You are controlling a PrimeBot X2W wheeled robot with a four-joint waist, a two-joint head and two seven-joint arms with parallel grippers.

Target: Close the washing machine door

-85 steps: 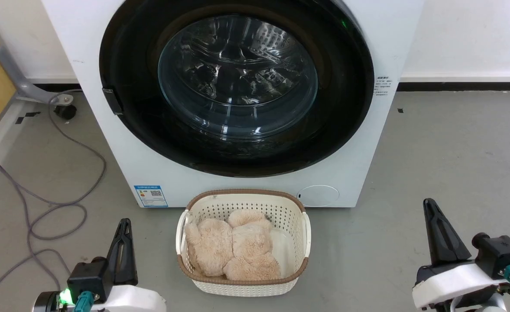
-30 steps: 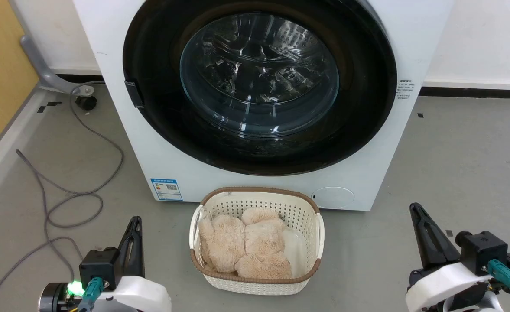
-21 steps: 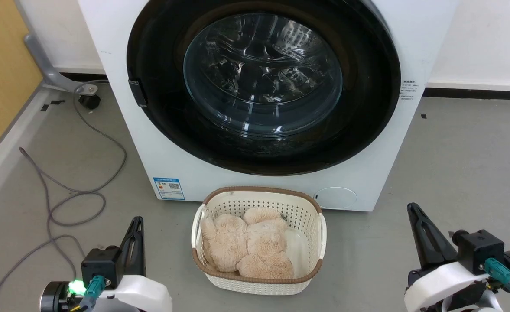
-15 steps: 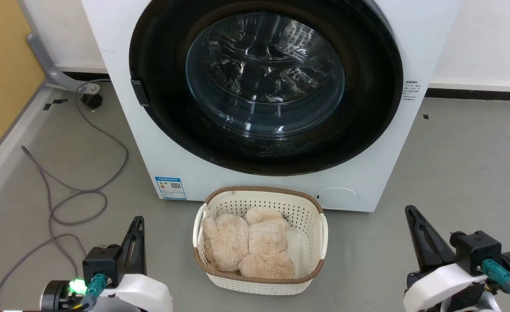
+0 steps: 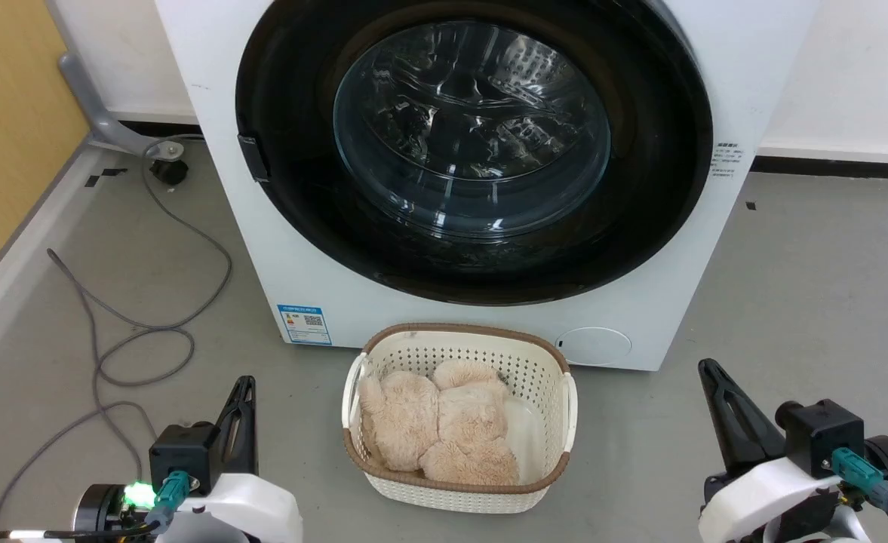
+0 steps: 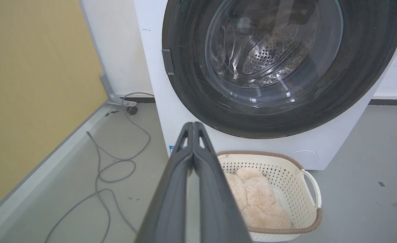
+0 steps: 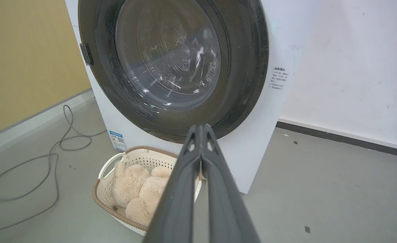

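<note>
My left gripper [image 6: 193, 125] has its two fingers pressed together tip to tip, clasping nothing and touching nothing. My right gripper [image 7: 201, 126] is clenched the same way, empty. Both hang well apart from the washing machine door [image 5: 474, 143], which lies flush in the front of the washing machine [image 5: 489, 332], behind the basket [image 5: 455, 360].

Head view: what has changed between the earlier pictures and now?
The camera moved: the whole scene slid rightward. The washing machine door stayed closed, the basket stayed before the washing machine, and the left pincer and the right pincer stayed shut, empty.
</note>
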